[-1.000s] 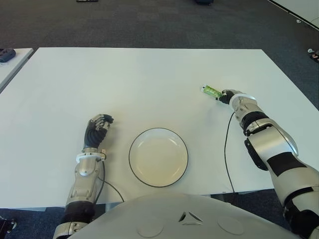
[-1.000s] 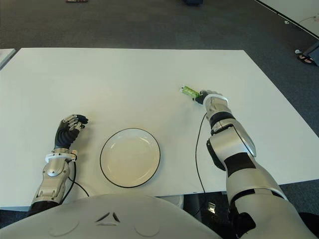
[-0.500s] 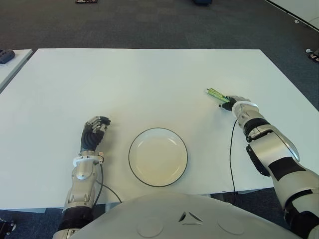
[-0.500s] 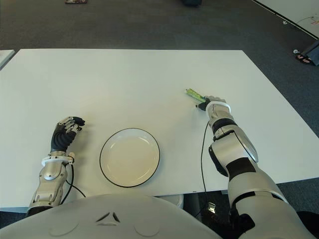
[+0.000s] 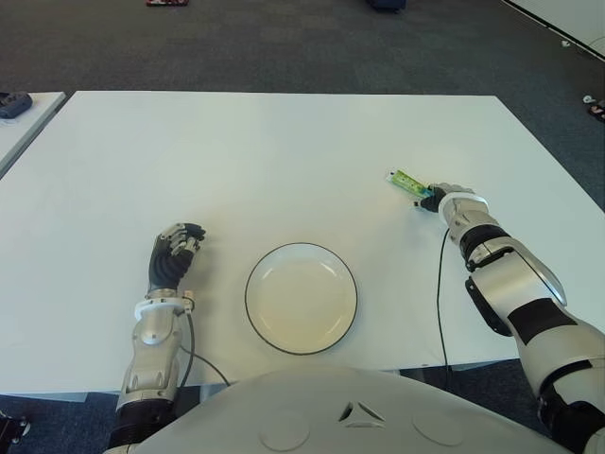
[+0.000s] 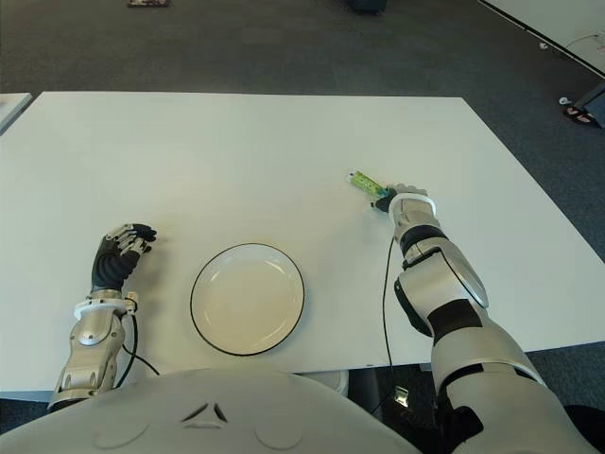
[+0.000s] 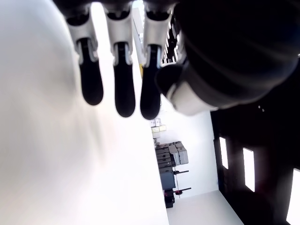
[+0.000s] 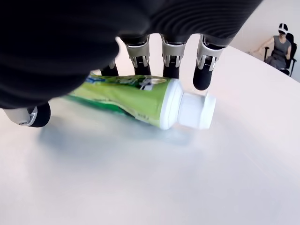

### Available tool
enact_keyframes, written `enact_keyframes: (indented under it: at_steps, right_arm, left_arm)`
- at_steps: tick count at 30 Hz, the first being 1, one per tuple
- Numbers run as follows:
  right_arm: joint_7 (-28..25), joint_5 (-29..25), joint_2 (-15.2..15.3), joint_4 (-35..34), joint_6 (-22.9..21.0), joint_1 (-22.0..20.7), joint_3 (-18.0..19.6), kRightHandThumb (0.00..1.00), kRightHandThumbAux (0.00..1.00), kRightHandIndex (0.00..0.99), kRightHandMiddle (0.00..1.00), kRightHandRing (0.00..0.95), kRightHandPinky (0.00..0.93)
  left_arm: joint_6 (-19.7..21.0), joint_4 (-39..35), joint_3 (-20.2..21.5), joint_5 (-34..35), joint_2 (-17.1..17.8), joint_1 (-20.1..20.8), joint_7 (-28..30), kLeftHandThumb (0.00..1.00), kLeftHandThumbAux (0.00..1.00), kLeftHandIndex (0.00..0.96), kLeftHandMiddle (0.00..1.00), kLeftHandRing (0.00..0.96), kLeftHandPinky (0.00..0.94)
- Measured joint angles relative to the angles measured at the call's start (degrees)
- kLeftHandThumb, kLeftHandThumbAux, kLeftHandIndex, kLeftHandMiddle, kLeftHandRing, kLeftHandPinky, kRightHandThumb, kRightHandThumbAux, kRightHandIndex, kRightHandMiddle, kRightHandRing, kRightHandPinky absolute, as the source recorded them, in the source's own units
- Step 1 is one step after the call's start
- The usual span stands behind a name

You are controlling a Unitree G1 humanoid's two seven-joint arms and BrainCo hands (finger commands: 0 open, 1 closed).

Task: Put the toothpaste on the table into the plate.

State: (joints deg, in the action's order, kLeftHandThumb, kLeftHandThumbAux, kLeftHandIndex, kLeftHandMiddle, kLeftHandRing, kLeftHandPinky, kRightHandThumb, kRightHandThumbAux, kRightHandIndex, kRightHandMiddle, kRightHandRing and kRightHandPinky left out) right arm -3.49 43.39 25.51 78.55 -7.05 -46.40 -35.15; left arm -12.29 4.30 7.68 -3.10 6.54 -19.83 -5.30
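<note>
In the left eye view, a white surface point(image 5: 284, 142) carries a round white plate point(image 5: 301, 298) with a dark rim near its front edge, and the plate holds nothing. The left hand point(image 5: 175, 253) shows to the left of the plate, well apart from it, its dark fingers curled loosely. Far off to the right of the plate, the right hand point(image 5: 437, 196) reaches the green toothpaste point(image 5: 407, 181), which lies on the surface at the hand's fingertips, its far end sticking out past them. A dark cable point(image 5: 439, 284) runs along the right forearm. The right eye view shows the same layout, with the toothpaste well to the right of the plate and farther back. In the left wrist view, three dark fingers point(image 7: 116, 89) and the thumb of the left hand hang relaxed over the bare white surface and hold nothing. In the right wrist view, the tube lies on its side on the surface, its white cap point(image 8: 196, 109) showing, with the right hand's fingers point(image 8: 171, 58) behind it and the thumb point(image 8: 33, 115) on the near side, so the hand is open around the tube while it still lies on the surface.
</note>
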Motion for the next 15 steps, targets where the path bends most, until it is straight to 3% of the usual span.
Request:
enact_keyframes:
  at_steps: [15]
  right_arm:
    - [-0.1,3.6,0.7,-0.3,4.0,-0.5,-4.5,0.538,0.219,0.0,0.0,0.0,0.0]
  left_arm:
    - [0.1,-0.3,0.0,-0.3,-0.2,0.1,0.0,0.708,0.72,0.422,0.456,0.445,0.43]
